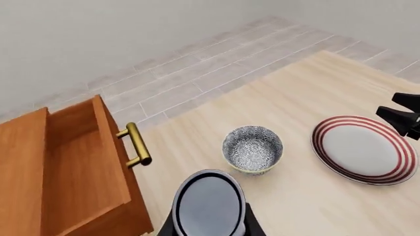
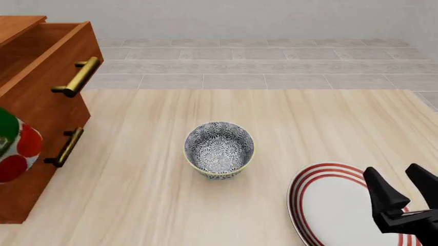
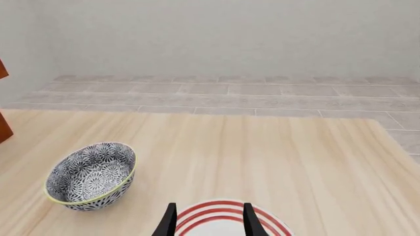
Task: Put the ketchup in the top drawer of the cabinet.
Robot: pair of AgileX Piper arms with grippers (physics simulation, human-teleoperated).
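Front view is showing a pale wooden desk (image 2: 287, 133) with the cabinet (image 2: 34, 169) standing at its left edge. The top drawer (image 2: 48, 56) is sitting pulled open, its brass bar handle (image 2: 77, 77) facing toward the desk's middle. The ketchup (image 2: 15, 145) is showing at the left edge of this view, in front of the cabinet's face, below the open drawer, with only its red and green label visible. In the left wrist view the ketchup (image 1: 208, 204) is filling the space between the fingers of the left claw (image 1: 210, 223), which is gripping it at its sides, grey top facing the camera, just beside the open drawer (image 1: 72, 162). A grey patterned bowl (image 2: 219, 149) is sitting near the desk's middle. A red-striped plate (image 2: 335, 205) is lying toward the near right corner. The right claw (image 2: 403, 187) is hovering over that plate, its two dark fingers standing apart with nothing between them.
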